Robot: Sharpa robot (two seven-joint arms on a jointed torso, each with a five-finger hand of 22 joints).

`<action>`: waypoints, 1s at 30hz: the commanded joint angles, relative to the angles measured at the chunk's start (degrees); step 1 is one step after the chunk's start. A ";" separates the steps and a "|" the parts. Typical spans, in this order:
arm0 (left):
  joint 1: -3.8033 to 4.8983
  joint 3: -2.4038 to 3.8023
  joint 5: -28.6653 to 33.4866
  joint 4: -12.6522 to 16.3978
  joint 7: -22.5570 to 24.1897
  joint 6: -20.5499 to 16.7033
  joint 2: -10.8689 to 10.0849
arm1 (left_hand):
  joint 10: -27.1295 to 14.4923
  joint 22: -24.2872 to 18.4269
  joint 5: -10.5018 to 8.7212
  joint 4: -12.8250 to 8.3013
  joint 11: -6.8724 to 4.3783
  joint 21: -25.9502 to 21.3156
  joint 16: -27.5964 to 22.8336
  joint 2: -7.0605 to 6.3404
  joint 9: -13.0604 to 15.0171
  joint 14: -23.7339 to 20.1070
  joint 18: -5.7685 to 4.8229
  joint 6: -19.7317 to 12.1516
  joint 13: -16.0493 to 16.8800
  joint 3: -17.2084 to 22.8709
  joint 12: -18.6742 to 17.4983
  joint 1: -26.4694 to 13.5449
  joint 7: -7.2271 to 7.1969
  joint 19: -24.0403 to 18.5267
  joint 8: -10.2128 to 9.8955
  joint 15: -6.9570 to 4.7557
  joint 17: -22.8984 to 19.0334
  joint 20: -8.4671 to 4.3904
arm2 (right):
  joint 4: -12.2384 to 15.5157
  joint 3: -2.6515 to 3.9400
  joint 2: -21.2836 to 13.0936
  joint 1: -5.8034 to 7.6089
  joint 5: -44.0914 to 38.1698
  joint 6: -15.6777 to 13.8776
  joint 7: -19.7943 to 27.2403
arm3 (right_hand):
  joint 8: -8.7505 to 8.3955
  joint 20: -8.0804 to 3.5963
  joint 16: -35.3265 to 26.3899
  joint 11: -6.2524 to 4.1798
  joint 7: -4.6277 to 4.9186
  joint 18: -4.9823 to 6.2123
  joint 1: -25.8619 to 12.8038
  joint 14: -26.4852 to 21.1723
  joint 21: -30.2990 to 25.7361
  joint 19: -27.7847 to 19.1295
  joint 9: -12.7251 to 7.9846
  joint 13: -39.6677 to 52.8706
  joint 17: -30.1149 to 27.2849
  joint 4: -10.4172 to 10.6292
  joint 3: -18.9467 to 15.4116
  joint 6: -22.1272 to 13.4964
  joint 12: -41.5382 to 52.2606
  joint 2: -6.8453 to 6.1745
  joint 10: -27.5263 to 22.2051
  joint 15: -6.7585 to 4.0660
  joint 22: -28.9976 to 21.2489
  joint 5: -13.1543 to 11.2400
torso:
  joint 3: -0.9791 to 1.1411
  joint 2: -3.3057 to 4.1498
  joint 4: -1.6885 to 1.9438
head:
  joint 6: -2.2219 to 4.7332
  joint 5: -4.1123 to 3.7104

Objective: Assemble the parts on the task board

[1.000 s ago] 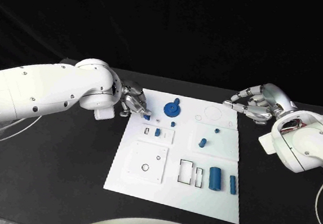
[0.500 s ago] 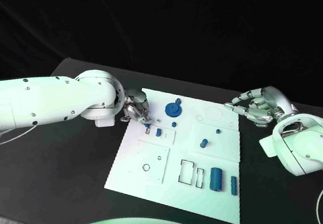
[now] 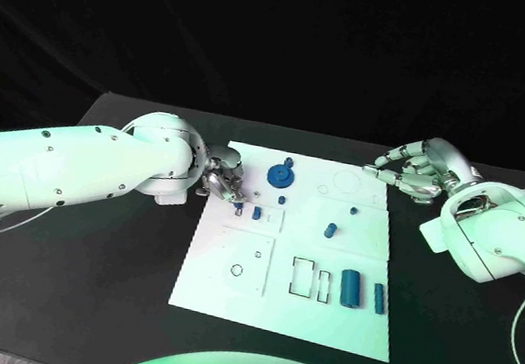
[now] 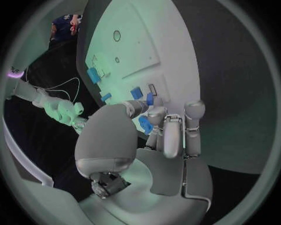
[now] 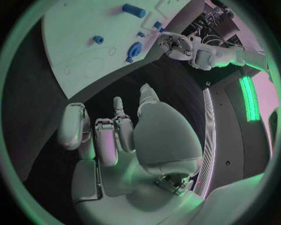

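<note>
The task board [image 3: 285, 287] lies in the middle of the black counter [image 3: 87, 286], with blue parts scattered across it. The left hand [image 3: 224, 179] sits at the board's far left edge with its fingers curled down; in the left wrist view a small blue part [image 4: 145, 124] appears pinched at the fingertips [image 4: 156, 114], just above the board, so this hand seems to be gripping that piece, though how firmly is hard to tell. Just to the right of the hand, a small blue block [image 3: 258, 212] stands beside the little slots near the board's left side, and the round blue knob [image 3: 281, 177] is a little farther off, toward the far edge. The coming move likely turns on the held piece dropping into a slot directly below and slightly right of the fingertips, so the left hand is plainly the nearer one. The right hand [image 3: 414, 172] hovers off the board's far right corner, fingers bent and apart, holding nothing. A larger blue cylinder [image 3: 352, 288] and a slim blue bar [image 3: 379, 298] lie on the near right, long axes running near to far.
</note>
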 commanded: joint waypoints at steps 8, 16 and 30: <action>-0.02 0.00 -2.04 -0.11 -0.69 2.73 0.86 | 0.52 0.05 0.24 -9.23 -0.09 0.37 0.22 -0.40 0.09 2.70 0.02 0.11 0.16 9.67 0.46 0.10 -0.25 0.38 0.26 -0.20 0.74 -0.03 | 0.11 0.00 0.03 -0.05 -0.63 -0.09 0.23 | 0.18 -0.20 -0.24 0.05 -0.12 1.04 0.08 3.73 -0.38 -0.31 0.07 5.19 4.31 0.04 -0.35 -0.29 -0.30 0.49 -0.39 -0.16 1.17 0.10 | -0.01 -0.03 0.06 | -0.26 -0.02; -0.03 -0.15 -1.90 -0.33 -1.60 2.83 1.29 | 0.70 0.25 0.26 -9.35 -0.13 0.48 0.22 -0.52 0.08 2.71 -0.02 0.22 0.37 9.92 0.59 0.08 -0.29 0.49 0.28 -0.22 0.74 -0.04 | 0.13 0.00 0.00 -0.05 -0.63 -0.01 0.28 | 0.22 -0.21 -0.23 0.04 -0.12 1.05 0.09 3.74 -0.45 -0.33 0.08 5.19 4.35 0.03 -0.39 -0.31 -0.31 0.55 -0.39 -0.16 1.15 0.10 | -0.03 -0.05 0.03 | -0.27 -0.37; -0.07 -0.32 -1.57 -0.53 -2.71 4.01 1.44 | 0.72 0.30 0.26 -9.36 -0.13 0.51 0.23 -0.54 0.07 2.72 -0.03 0.24 0.37 9.97 0.59 0.07 -0.29 0.52 0.28 -0.22 0.78 -0.04 | 0.04 0.00 0.09 -0.06 -0.63 0.07 0.35 | 0.22 -0.21 -0.23 0.04 -0.12 1.05 0.09 3.74 -0.45 -0.33 0.08 5.19 4.35 0.03 -0.39 -0.31 -0.31 0.55 -0.39 -0.16 1.15 0.10 | 0.00 -0.05 0.10 | -0.39 0.12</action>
